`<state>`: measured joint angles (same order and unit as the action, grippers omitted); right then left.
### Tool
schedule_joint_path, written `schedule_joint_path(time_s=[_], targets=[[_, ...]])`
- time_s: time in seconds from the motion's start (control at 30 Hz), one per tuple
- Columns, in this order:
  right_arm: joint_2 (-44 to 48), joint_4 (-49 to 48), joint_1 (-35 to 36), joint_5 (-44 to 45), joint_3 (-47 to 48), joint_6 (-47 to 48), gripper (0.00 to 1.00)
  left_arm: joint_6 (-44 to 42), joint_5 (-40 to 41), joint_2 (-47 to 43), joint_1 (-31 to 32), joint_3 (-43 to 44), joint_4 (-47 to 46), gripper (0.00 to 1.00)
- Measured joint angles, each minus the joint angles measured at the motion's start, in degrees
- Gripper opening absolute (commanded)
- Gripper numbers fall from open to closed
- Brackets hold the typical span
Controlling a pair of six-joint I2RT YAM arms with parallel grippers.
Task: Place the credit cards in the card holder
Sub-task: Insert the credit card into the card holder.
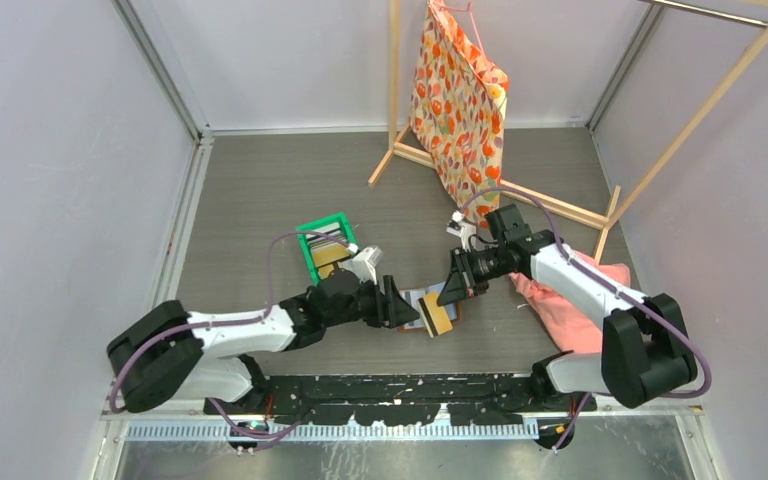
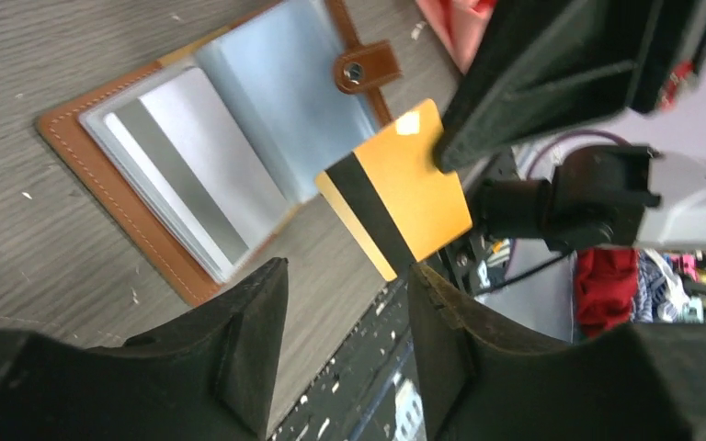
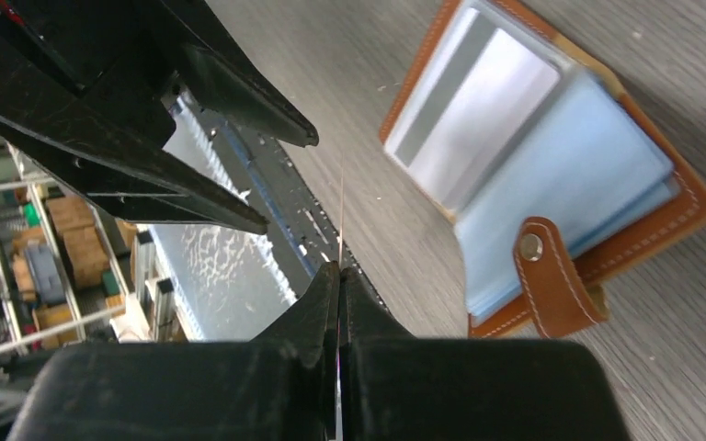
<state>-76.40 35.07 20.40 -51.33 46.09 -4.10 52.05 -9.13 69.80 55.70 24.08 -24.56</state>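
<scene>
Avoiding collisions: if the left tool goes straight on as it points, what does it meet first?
Probably the gold card pinched in the right tool, just ahead of the gap of the open left tool, though depth is unclear. The card holder lies off to one side.

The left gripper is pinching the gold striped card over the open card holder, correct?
No. The right gripper is pinching the gold striped card over the open card holder. The left gripper is open and empty, as the left wrist view shows.
</scene>
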Motion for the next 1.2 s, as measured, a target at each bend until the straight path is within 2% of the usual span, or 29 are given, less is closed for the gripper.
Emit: schedule_joint_path(time_s=[0.13,0.37,0.73,0.93,1.2], targets=[[0.9,-4.2,-0.2,3.7,-2.8,-4.4,0.01,3.6,2.9,6.6,0.3,3.6,0.8,0.35],[-7.0,-7.3,-1.5,8.2,-2.8,-7.1,0.01,8.2,6.0,13.1,0.5,9.0,5.2,0.23],[-10.0,-7.9,-3.5,9.3,-2.4,-8.7,0.01,11.7,10.6,16.4,0.5,12.3,16.6,0.20],[-14.1,-8.0,-3.8,8.5,-1.2,-9.4,0.01,12.5,11.1,19.2,0.4,15.5,21.1,0.18],[-14.8,-7.9,-4.4,8.0,-0.1,-9.6,0.01,13.6,11.1,19.3,0.4,17.7,26.3,0.17]])
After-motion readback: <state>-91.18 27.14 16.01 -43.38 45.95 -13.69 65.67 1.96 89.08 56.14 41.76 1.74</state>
